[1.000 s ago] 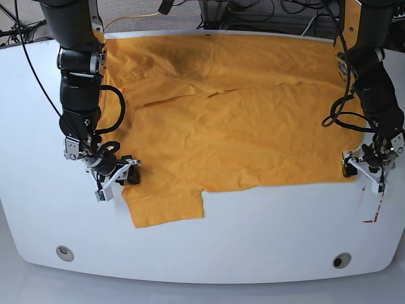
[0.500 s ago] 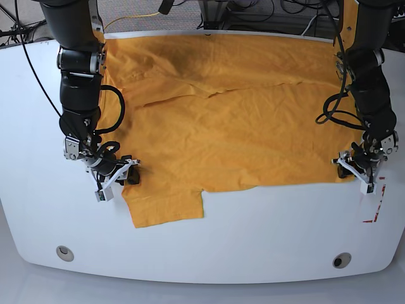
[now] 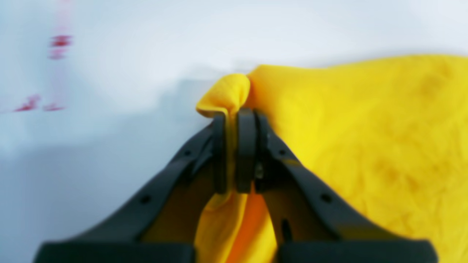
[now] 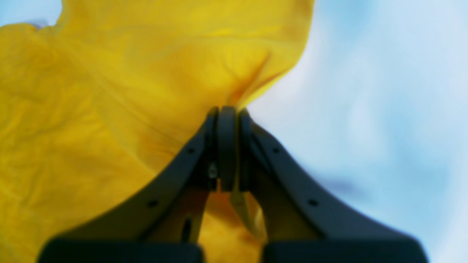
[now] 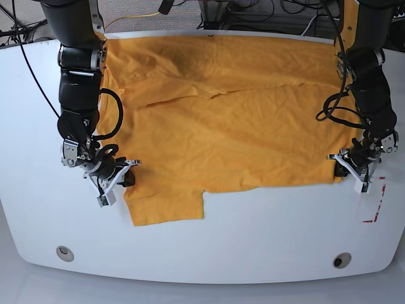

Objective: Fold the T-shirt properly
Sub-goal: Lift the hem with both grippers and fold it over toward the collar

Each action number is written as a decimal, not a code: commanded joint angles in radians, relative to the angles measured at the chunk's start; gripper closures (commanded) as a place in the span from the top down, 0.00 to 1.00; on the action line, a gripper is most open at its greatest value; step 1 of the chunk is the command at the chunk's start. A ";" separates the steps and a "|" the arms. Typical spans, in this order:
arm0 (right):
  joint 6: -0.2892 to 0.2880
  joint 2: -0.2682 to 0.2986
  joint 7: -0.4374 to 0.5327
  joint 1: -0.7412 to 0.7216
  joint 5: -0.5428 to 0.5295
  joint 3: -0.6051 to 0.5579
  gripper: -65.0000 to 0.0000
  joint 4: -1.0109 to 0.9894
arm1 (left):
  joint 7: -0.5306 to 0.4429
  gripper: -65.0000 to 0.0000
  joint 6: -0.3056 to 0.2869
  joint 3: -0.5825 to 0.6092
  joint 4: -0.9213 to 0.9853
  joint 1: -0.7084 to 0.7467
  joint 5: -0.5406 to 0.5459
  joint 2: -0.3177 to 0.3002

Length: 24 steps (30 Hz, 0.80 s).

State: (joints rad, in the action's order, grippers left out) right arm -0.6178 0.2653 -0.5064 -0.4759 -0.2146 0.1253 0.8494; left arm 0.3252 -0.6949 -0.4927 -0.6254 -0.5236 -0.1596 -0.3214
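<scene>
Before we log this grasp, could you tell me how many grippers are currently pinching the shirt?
2. The left gripper is shut on the T-shirt at its near corner, on the base view's right; the right gripper is shut on its edge by the sleeve, on that view's left.

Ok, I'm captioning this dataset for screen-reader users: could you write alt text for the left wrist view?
Close-up of the left gripper shut on a bunched edge of the T-shirt, a small fold of yellow cloth poking out above its black fingertips. The shirt spreads to the right; the white table, blurred, fills the left, with red marks near the top corner.
</scene>
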 commanded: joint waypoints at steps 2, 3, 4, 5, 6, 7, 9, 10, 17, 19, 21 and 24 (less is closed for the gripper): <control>-0.004 0.018 -0.036 -0.004 -0.021 0.006 0.00 0.149 | -0.022 0.00 -0.003 -0.005 -0.124 -0.020 0.015 -0.014; -0.004 0.018 -0.056 0.006 -0.021 0.006 0.00 0.198 | -0.021 0.00 -0.003 -0.005 -0.155 0.000 0.015 -0.014; -0.004 0.018 -0.077 0.021 -0.021 0.006 0.00 0.244 | -0.015 0.00 -0.003 -0.005 -0.192 0.016 0.015 -0.014; -0.004 0.019 -0.097 0.035 -0.021 0.006 0.00 0.285 | -0.002 0.00 -0.003 -0.005 -0.216 0.029 0.015 -0.014; -0.004 0.019 -0.114 0.044 -0.019 0.006 0.00 0.316 | 0.010 0.00 -0.003 -0.005 -0.238 0.038 0.015 -0.014; -0.004 0.021 -0.140 0.058 -0.019 0.007 0.00 0.362 | 0.033 0.00 -0.003 -0.005 -0.268 0.047 0.015 -0.014; -0.006 0.021 -0.183 0.087 -0.019 0.029 0.00 0.443 | 0.062 0.00 -0.003 -0.007 -0.324 0.064 0.015 -0.012; -0.006 0.021 -0.200 0.104 -0.021 0.046 0.00 0.472 | 0.070 0.00 -0.003 -0.007 -0.344 0.073 0.016 -0.012; -0.007 0.013 -0.334 0.213 -0.021 0.144 0.00 0.720 | 0.125 0.00 -0.003 -0.068 -0.502 0.151 0.016 0.009; -0.007 0.012 -0.367 0.256 -0.022 0.164 0.00 0.792 | 0.125 0.00 -0.003 -0.096 -0.541 0.162 0.013 0.023; -0.007 0.010 -0.387 0.294 -0.022 0.175 0.00 0.851 | 0.137 0.00 -0.003 -0.106 -0.574 0.198 0.013 0.026; -0.007 0.010 -0.406 0.359 -0.022 0.182 0.00 0.939 | 0.202 0.00 -0.003 -0.114 -0.661 0.250 0.015 0.028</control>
State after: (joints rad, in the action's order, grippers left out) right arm -0.6315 0.2584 -0.9207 -0.1097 -0.2420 0.2989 1.7355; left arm 0.5091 -0.7105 -0.6003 -1.2228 -0.2642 -0.1394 -0.2722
